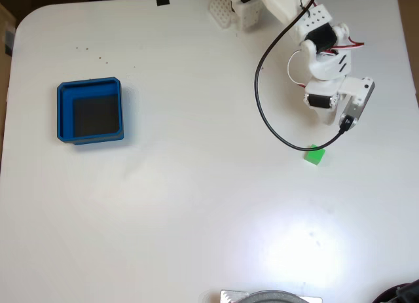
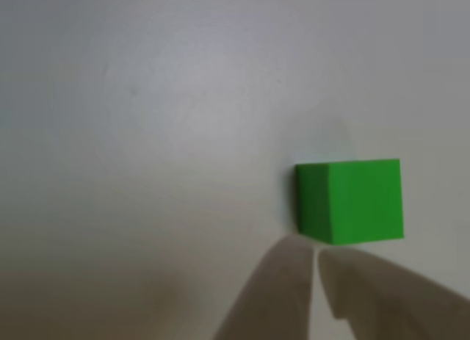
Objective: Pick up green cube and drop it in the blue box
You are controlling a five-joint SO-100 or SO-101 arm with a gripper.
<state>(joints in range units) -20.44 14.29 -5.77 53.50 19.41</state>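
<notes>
Green cube sitting flat on the white worktop toward the right side in the fixed view, just below the arm's wrist and right beside the low point of the black cable loop. Not lifted, not held, nothing touching it as far as can be made out. Arm reaching down from the top edge, tip angled toward the cube, probably lining up for the grab. Blue box way over on the left, well apart from the cube, dark floor showing and nothing in it. So a long carry across the worktop once the cube is actually in hand.

Other view next, looking down along the gripper. Cube squarely upright, a touch right of centre. Two pale fingertips coming up from the bottom edge, jaws nearly together with just a thin slit between them, tips seemingly right at the cube's lower left corner. Not touching, still up above it. Way too narrow to straddle the cube like that, so probably needs to open wide and shift right before closing. Risk otherwise: nudging the cube away instead of gripping it.
</notes>
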